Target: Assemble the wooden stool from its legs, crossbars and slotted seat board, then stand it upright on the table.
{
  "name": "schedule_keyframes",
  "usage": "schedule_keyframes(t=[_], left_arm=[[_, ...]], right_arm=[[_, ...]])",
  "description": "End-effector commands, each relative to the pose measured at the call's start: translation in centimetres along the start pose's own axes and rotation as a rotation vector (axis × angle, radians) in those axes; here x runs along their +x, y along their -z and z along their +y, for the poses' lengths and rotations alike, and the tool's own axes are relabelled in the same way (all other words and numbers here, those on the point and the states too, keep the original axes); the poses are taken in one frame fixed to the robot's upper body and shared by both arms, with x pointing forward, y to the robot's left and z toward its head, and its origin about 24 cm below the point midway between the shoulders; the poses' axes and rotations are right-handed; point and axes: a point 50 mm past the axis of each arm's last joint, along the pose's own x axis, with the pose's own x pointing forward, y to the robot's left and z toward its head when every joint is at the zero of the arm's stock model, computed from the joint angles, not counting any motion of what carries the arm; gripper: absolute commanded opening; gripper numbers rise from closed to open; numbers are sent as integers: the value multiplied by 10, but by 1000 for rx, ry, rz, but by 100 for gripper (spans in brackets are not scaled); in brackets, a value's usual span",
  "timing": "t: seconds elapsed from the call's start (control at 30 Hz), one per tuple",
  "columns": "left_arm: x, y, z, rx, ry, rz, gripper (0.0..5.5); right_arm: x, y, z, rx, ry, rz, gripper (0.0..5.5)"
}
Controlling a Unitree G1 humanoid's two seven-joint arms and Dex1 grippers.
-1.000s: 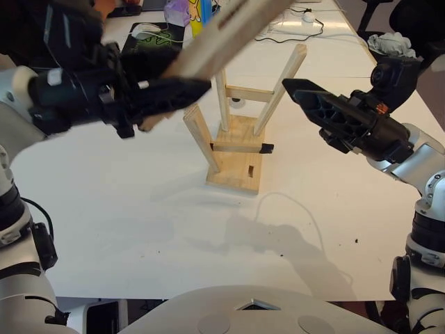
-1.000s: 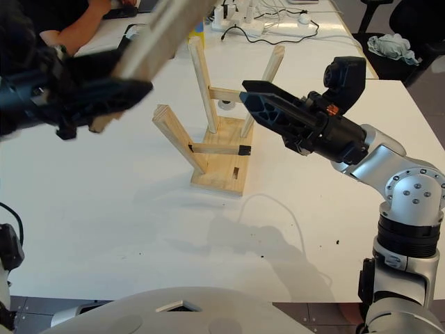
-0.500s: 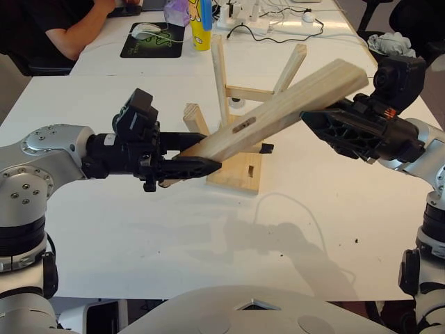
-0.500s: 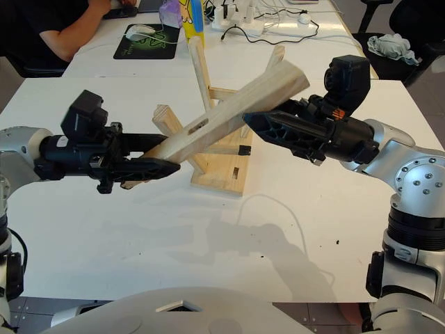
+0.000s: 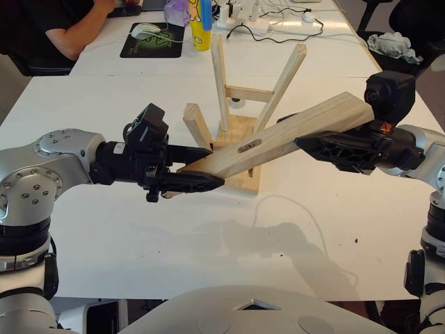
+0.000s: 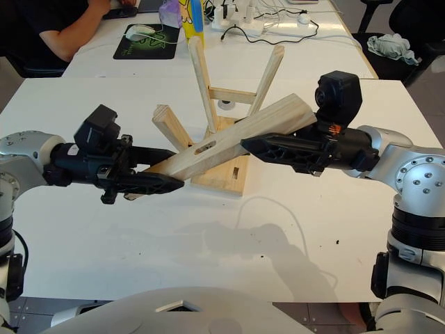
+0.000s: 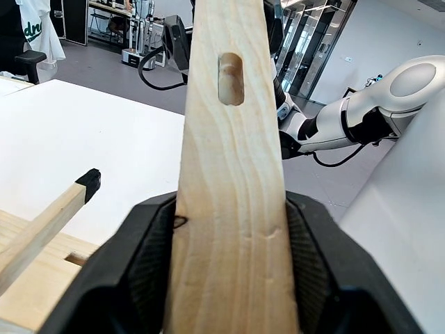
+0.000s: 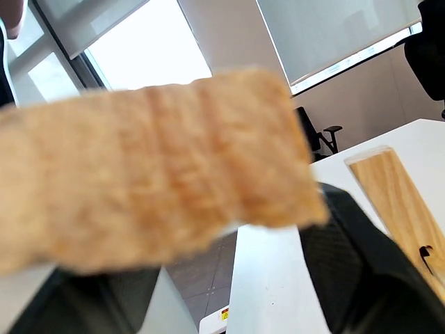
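The part-built stool (image 5: 245, 181) sits upside down at the far centre of the table (image 5: 139, 229), legs (image 5: 221, 76) pointing up, likely so more parts can go on from above. The board (image 5: 292, 132) hangs slanted just in front of it, its slot (image 5: 249, 147) empty. The left gripper (image 5: 212, 167) is clenched on the low left end. The high right end is at the right gripper (image 5: 309, 139), but I cannot tell whether it grips.

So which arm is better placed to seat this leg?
Right, probably: the left gripper clamps the leg at its lower end beside the upturned stool, but the right gripper is at the raised end, though I cannot tell whether it grips.
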Motion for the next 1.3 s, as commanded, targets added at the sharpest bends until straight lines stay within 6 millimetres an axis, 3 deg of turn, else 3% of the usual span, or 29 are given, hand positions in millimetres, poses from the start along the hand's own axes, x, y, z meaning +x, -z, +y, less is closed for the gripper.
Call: schedule_keyframes(t=[0.03, 0.3, 0.4, 0.57, 0.73, 0.8, 0.93, 1.03, 1.17, 1.3], left_arm=[[-1, 3, 0, -8, -1, 24, 207], [1, 7, 5, 38, -46, 32, 206], [1, 4, 10, 57, -89, -12, 269], [-1, -10, 8, 33, -111, -158, 271], [-11, -6, 2, -31, -149, -239, 271], [-10, 3, -1, -35, -179, -195, 271], [2, 55, -1, -16, -282, 108, 271], [16, 87, -3, 9, -305, 198, 271], [34, 109, 6, 55, -421, 156, 271], [46, 127, 21, -4, -594, 31, 271]], right_arm=[[2, -1, 1, -5, -5, 40, 232], [2, 0, -2, -7, 2, 44, 224], [0, 6, -4, 4, 25, 65, 221], [-9, 25, -12, 26, 123, 136, 211], [-27, 39, -16, 44, 217, 199, 211], [-37, 35, -15, 39, 247, 200, 211], [-66, 24, -8, 21, 342, 266, 211], [-85, 15, -5, 7, 411, 327, 211], [-100, 4, -9, -42, 474, 361, 211], [-108, -9, -20, -117, 516, 355, 211]])
